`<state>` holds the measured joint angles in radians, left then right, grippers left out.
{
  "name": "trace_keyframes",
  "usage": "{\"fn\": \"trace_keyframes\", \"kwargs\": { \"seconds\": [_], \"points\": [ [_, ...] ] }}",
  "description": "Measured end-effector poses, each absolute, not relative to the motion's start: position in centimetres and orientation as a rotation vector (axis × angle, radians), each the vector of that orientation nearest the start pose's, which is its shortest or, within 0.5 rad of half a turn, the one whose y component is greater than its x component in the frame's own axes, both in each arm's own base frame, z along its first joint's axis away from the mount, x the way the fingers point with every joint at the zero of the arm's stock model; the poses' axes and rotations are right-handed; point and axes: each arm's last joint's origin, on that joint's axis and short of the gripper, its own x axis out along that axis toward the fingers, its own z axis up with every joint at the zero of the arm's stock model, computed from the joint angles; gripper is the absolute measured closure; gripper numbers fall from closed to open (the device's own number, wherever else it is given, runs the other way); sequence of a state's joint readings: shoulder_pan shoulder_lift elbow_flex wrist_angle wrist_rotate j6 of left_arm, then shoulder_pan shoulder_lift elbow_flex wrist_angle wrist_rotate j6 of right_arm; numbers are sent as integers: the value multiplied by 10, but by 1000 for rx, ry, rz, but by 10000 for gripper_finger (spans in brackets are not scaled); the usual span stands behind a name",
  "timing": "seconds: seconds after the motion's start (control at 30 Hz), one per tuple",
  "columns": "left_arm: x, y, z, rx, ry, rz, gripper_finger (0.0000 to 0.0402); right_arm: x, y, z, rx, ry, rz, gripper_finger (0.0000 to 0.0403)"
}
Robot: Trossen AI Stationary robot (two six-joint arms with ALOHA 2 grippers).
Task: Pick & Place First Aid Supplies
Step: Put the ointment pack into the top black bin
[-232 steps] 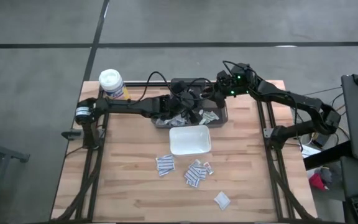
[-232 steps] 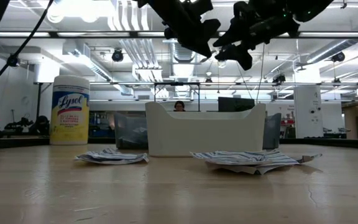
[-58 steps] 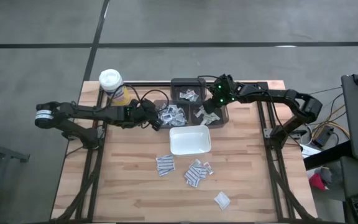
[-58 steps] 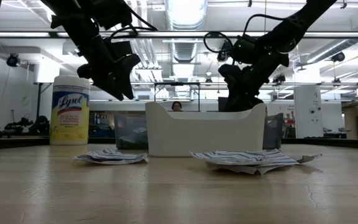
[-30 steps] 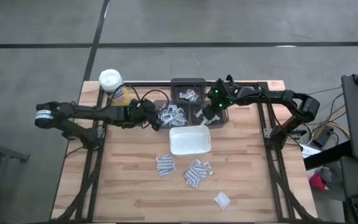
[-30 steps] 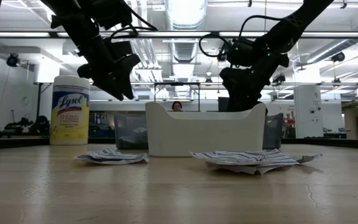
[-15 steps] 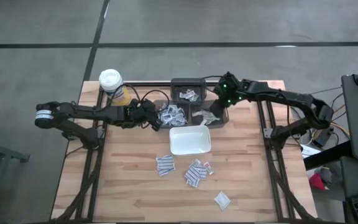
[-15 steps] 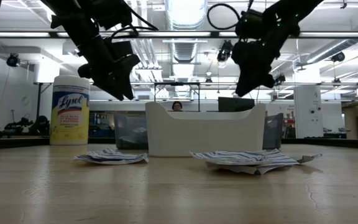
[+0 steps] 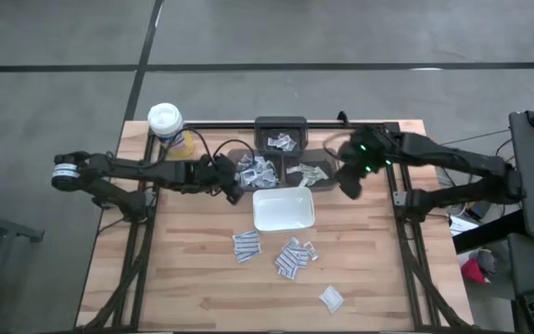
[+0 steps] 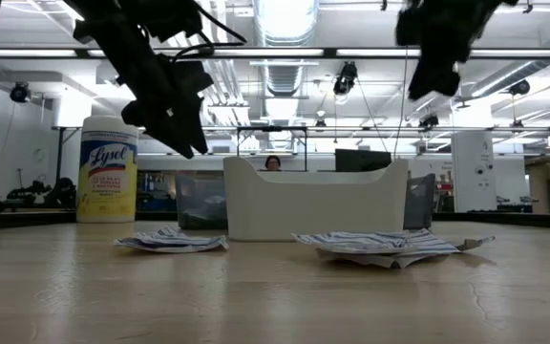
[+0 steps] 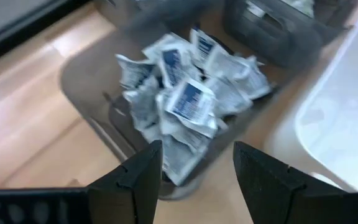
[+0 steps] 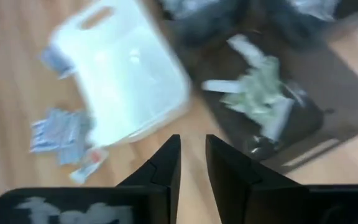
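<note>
Right claw pulled out of the bin, nearly clenched, nothing in it. Left claw has moved left and down, released over the packets.

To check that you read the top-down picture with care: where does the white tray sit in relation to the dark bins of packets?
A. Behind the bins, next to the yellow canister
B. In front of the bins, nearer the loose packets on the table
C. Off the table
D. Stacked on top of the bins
B: in the high view the white tray lies on the wood between the dark bins and the loose packets.
</note>
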<state>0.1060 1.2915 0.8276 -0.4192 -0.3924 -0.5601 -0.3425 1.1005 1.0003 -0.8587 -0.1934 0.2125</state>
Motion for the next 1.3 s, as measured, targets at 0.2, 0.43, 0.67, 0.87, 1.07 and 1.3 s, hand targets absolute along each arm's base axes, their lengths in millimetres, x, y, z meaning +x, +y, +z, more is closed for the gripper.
{"fn": "trace_keyframes", "kwargs": {
  "seconds": [0.2,0.43,0.67,0.87,1.07,1.3],
  "points": [
    [253,21,228,-433,716,652,204,178,-18,305,438,861,-77,339],
    [253,-4,228,-471,709,592,204,176,29,296,456,941,79,344],
    [252,-28,228,-504,713,528,204,188,70,280,393,1057,180,346],
    [252,-35,228,-594,739,477,204,204,94,259,376,1149,198,346],
    [251,-36,227,-644,758,451,204,223,104,236,434,1222,124,346],
    [243,-35,216,-546,808,418,204,238,110,213,519,1275,-19,345]
  ]
}}
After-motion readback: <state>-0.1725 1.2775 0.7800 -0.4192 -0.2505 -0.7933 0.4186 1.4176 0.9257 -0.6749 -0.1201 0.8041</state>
